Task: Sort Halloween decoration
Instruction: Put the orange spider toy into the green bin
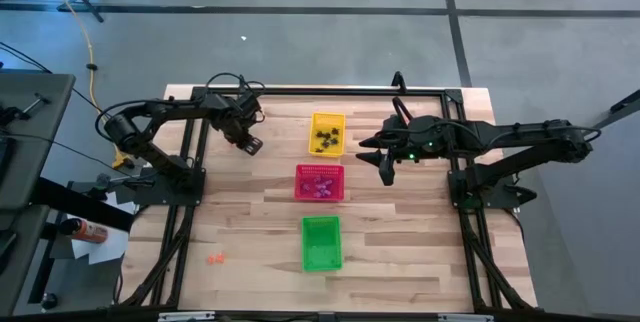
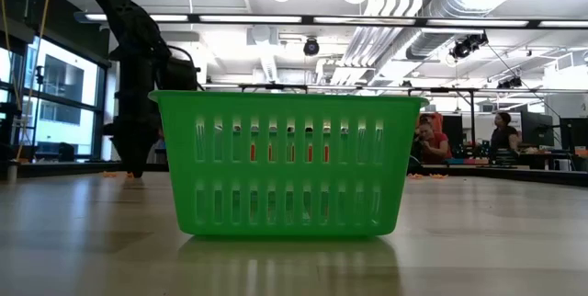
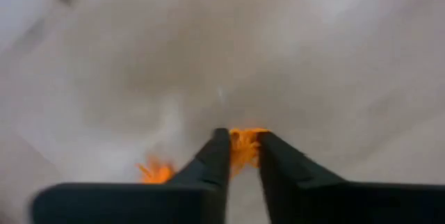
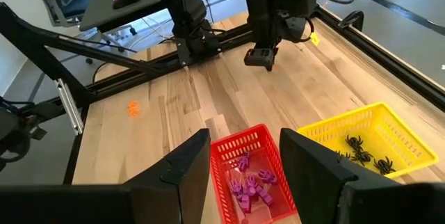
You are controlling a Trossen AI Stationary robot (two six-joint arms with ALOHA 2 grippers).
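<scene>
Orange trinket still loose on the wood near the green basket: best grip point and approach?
Come straight down on the orange trinket and pinch across its middle. It lies low and small on bare table, clear of the green basket, so nothing blocks a top-down approach; side entry would likely just push it.

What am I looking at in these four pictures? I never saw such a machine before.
Two robot arms work at a wooden table. One picture looks down from above, one looks level across the tabletop, and two come from cameras on the wrists. A yellow basket holds black trinkets, a red basket holds purple trinkets, and the green basket looks empty. The left gripper pinches an orange trinket; another lies beside it. The right gripper hangs open above the red basket.
</scene>
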